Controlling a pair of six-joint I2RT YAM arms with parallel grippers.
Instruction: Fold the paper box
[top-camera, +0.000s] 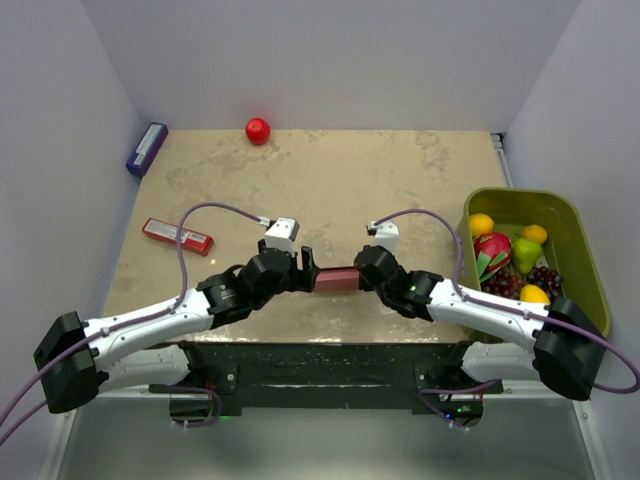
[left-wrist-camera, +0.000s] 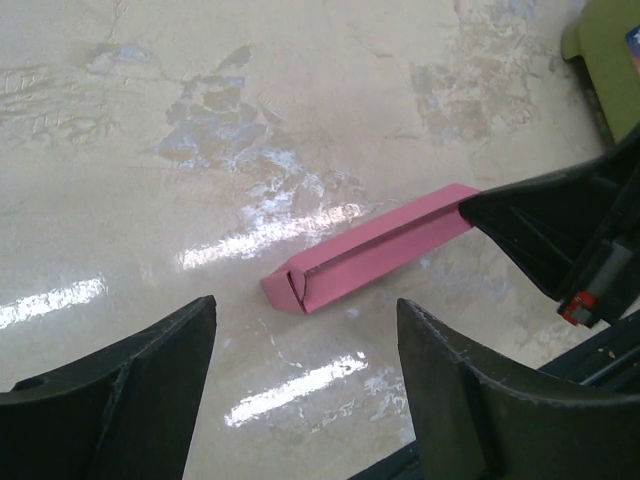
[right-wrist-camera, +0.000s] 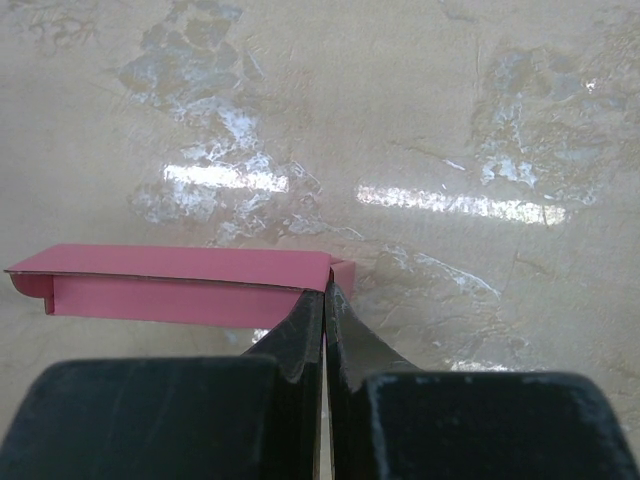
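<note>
The paper box (top-camera: 336, 279) is pink card folded into a long, narrow rectangular tube and is held up above the table near its front edge between the two arms. My right gripper (top-camera: 362, 275) is shut on the box's right end; in the right wrist view its jaws (right-wrist-camera: 325, 297) pinch a thin end wall of the box (right-wrist-camera: 180, 282). My left gripper (top-camera: 306, 264) stands open just off the box's left end. In the left wrist view its fingertips (left-wrist-camera: 305, 318) are wide apart with nothing between them. The box (left-wrist-camera: 375, 250) is just beyond them, its left end flap not tucked in, and the right gripper (left-wrist-camera: 540, 225) holds the far end.
A green bin (top-camera: 578, 215) of fruit stands at the right, its corner (left-wrist-camera: 600, 50) showing in the left wrist view. A narrow red packet (top-camera: 178, 236) lies at the left, a purple box (top-camera: 147, 148) at the far left, and a red ball (top-camera: 258, 130) at the back.
</note>
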